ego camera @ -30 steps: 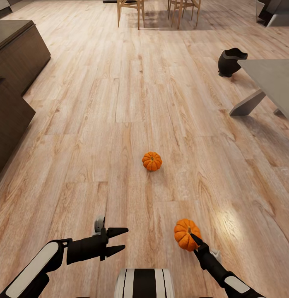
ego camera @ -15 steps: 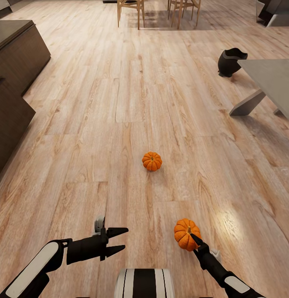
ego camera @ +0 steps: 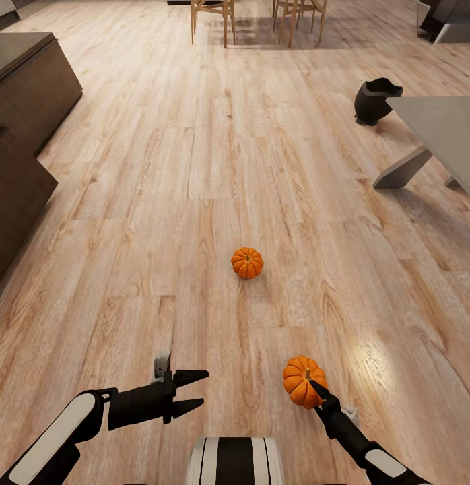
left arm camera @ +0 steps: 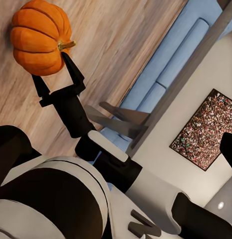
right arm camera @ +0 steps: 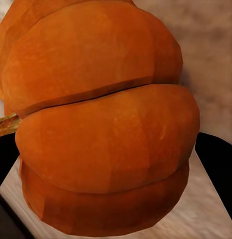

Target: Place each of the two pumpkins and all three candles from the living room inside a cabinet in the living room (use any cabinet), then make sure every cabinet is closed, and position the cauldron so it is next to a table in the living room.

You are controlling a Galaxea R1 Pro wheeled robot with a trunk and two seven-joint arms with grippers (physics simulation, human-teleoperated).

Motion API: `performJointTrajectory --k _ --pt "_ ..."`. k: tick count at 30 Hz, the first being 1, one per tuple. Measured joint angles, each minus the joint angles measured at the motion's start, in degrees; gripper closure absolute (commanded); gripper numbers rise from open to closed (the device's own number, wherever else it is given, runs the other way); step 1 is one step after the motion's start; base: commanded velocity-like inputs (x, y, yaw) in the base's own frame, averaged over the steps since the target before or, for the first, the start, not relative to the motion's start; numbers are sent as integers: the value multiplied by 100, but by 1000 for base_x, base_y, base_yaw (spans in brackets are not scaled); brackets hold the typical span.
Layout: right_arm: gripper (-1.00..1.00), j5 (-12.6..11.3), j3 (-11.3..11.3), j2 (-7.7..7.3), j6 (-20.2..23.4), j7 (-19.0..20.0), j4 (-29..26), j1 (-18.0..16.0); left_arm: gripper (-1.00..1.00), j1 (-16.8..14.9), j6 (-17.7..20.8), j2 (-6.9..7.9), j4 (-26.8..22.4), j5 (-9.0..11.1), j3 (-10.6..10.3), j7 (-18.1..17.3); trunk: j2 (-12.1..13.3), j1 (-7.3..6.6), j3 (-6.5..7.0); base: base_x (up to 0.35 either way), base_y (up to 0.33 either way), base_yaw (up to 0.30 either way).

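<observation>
Right gripper [ego camera: 314,389]: clamped on held pumpkin [ego camera: 304,381], above plank floor [ego camera: 194,168] | Left gripper [ego camera: 194,391]: fingers apart, empty | Second pumpkin [ego camera: 247,262]: on floor ahead | Cauldron [ego camera: 375,101]: just beside coffee table [ego camera: 437,131] | Cabinet [ego camera: 26,87]: far left

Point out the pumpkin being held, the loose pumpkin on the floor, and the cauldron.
held pumpkin [ego camera: 301,380], head view, its ribbed front.
loose pumpkin [ego camera: 247,263], head view, middle of its body.
cauldron [ego camera: 374,102], head view, its black side wall.
</observation>
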Motion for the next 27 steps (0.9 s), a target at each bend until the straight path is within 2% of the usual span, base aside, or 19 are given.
performJointTrajectory --k 12,17,22,27 --pt "100 0 9 0 -1 71 -32 0 -100 -1 -2 0 15 -1 0 0 -1 3 -22 0 0 0" --pt "100 -1 6 1 1 78 -37 -1 -100 -1 -5 0 22 2 0 0 5 -11 88 0 0 0" --pt "100 -1 11 1 -7 450 -39 -1 -100 4 -5 0 25 -3 0 0 12 -24 199 0 0 0" --pt "100 -1 15 1 -7 538 -39 -1 -100 4 -2 0 29 -6 0 0 19 -36 310 0 0 0"
